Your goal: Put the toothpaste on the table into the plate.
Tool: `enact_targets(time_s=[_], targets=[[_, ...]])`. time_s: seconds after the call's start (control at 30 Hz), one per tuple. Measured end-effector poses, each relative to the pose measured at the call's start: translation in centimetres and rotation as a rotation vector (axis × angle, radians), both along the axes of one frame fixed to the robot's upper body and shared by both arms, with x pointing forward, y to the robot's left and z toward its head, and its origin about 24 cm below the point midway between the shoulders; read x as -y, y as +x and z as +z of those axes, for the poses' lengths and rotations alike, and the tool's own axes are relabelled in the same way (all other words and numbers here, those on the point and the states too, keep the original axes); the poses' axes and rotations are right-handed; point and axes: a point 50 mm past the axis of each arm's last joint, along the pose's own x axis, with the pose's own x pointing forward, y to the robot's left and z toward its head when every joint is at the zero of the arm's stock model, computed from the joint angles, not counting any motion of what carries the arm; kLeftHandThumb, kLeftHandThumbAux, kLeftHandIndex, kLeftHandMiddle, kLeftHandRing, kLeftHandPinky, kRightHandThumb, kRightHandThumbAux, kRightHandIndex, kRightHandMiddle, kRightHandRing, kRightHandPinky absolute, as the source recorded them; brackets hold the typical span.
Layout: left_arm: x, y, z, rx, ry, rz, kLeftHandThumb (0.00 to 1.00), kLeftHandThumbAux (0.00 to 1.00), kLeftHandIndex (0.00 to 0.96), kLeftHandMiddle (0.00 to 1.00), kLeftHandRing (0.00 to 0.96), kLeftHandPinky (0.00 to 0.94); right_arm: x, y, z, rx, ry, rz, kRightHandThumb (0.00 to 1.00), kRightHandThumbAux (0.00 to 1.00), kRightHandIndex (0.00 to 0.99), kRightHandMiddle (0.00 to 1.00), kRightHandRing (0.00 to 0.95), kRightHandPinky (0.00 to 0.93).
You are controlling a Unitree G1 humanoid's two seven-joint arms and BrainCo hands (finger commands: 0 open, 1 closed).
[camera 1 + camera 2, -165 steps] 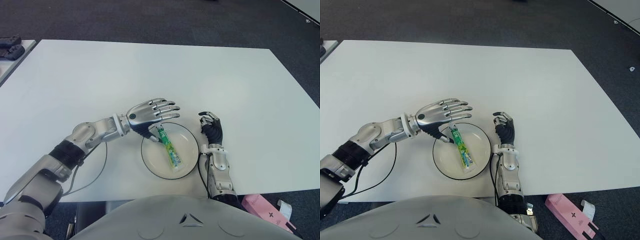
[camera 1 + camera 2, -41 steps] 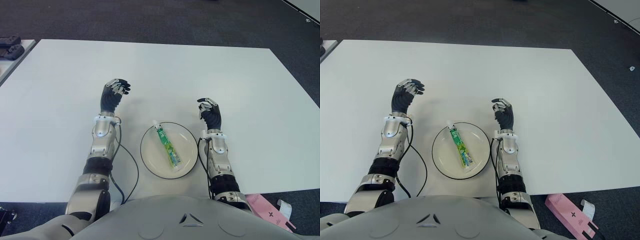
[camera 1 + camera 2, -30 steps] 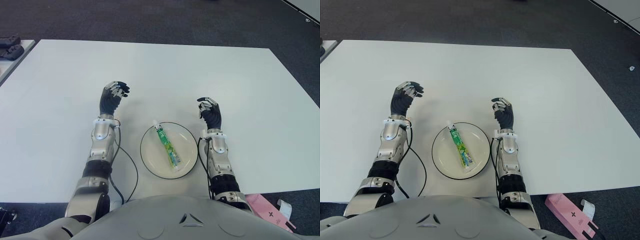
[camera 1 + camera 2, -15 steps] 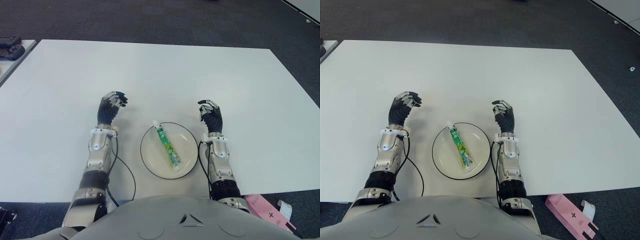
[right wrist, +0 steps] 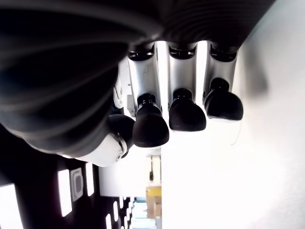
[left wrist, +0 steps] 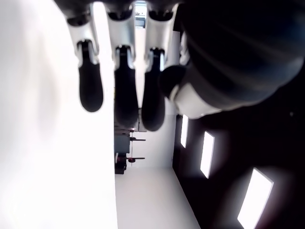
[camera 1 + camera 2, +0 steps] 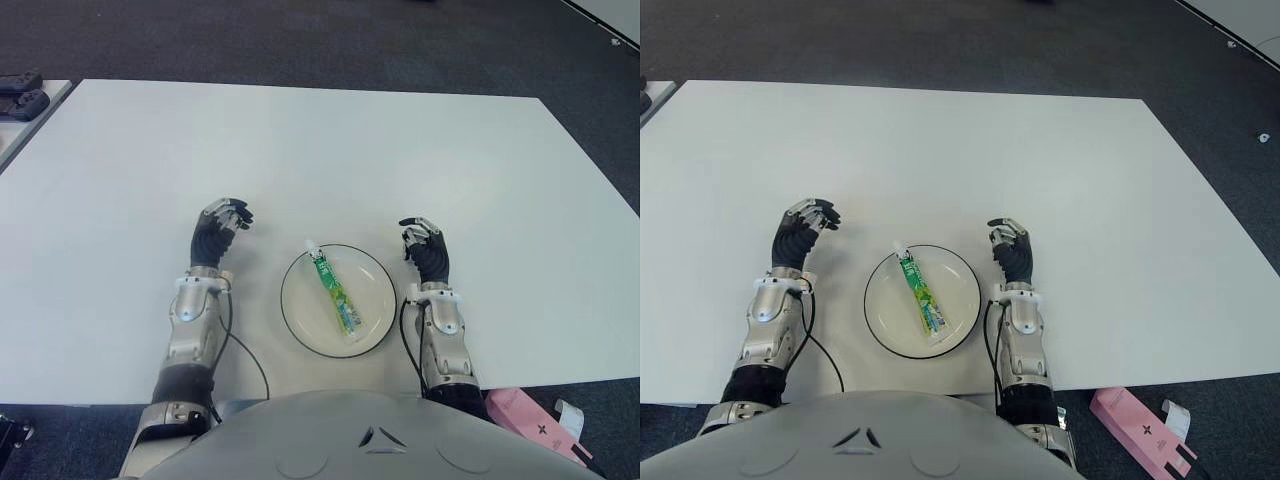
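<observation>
I see pink box point(image 7: 528, 412) off the table's near edge, toothpaste point(image 7: 336, 294) lying inside plate point(image 7: 296, 320), left hand point(image 7: 218, 233) and right hand point(image 7: 428, 252) flanking it, fingers loosely curled, empty, bare white table point(image 7: 320, 150) beyond, unobstructed

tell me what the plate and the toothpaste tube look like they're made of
Plate: likely glazed ceramic, perhaps melamine; smooth white surface with a thin dark rim line. Toothpaste tube: probably soft plastic laminate; glossy green printed body, white cap, flattened tail end. The tube lies in the plate, on the matte white table.
</observation>
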Motion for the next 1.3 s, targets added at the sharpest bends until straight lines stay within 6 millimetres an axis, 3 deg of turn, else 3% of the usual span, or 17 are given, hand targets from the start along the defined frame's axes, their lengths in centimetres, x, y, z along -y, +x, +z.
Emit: enact_targets(time_s=[0.5,1.3], targets=[[0.2,-1.3,-0.3,-0.019,-0.005,0.019,0.7,0.721,0.432,0.541,0.527,0.504,0.1,-0.8,-0.3,0.021,-0.011,0.022,0.703,0.725,0.438,0.878,0.86,0.852],[0.1,-1.4,-0.3,-0.019,-0.005,0.03,0.696,0.721,0.432,0.551,0.53,0.514,-0.1,-0.8,-0.5,-0.007,0.0,0.014,0.703,0.725,0.438,0.863,0.84,0.824]])
